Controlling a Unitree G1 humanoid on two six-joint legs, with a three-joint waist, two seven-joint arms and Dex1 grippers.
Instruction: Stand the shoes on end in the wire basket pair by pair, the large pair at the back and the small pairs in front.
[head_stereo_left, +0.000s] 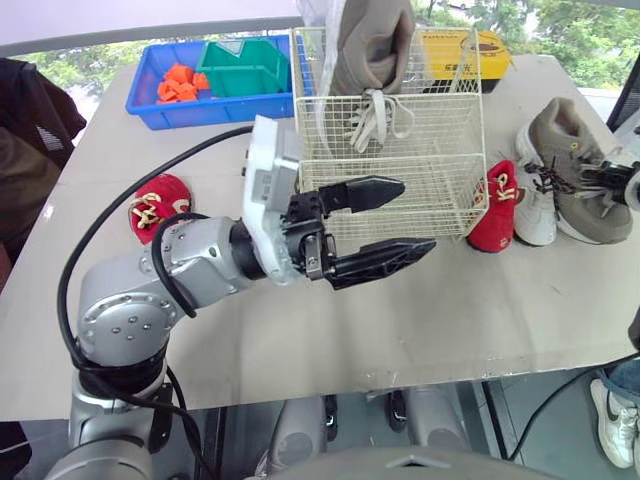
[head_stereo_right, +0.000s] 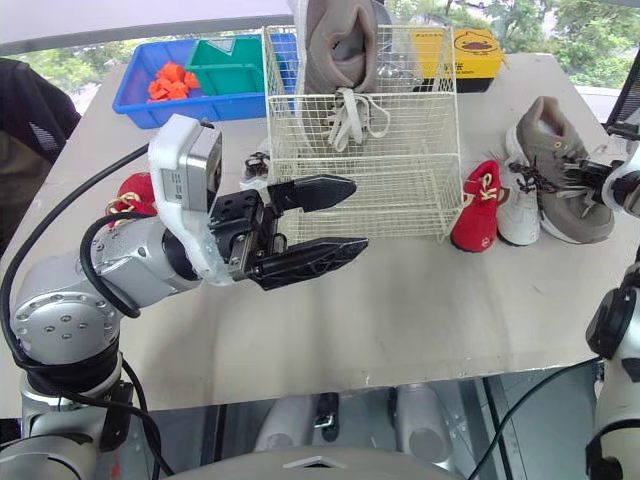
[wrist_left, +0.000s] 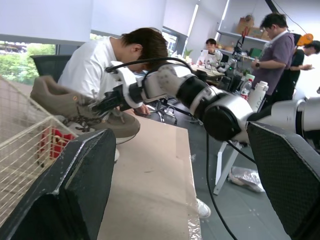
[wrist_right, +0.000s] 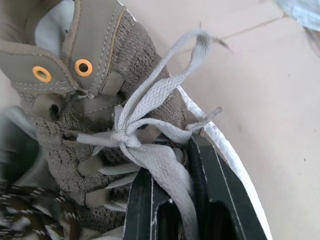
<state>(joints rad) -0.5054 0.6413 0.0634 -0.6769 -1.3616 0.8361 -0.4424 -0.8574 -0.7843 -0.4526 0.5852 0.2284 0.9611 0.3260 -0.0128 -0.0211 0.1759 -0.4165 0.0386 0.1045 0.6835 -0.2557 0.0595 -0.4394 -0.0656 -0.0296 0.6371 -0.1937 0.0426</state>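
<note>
Our left pincer (head_stereo_left: 415, 215) gapes wide, the basket (head_stereo_left: 440, 150) just ahead holding one grey shoe (head_stereo_left: 370, 45) upright; our right pincer (head_stereo_right: 588, 178), shut, holds the second grey shoe (head_stereo_left: 570, 150) by its laces, a white shoe (head_stereo_left: 535, 208) and red shoe (head_stereo_left: 495, 218) beside it

- The wire basket (head_stereo_left: 400, 150) stands mid-table (head_stereo_left: 450, 300), with one large shoe (head_stereo_left: 372, 45) on end at its back.
- To its right, in a row: a small shoe (head_stereo_left: 497, 208) just beside it, a mid-sized shoe (head_stereo_left: 535, 205), then the second large shoe (head_stereo_left: 580, 165).
- Left of the basket lies another small shoe (head_stereo_left: 158, 205).
- Behind that, a bin (head_stereo_left: 150, 95).
</note>
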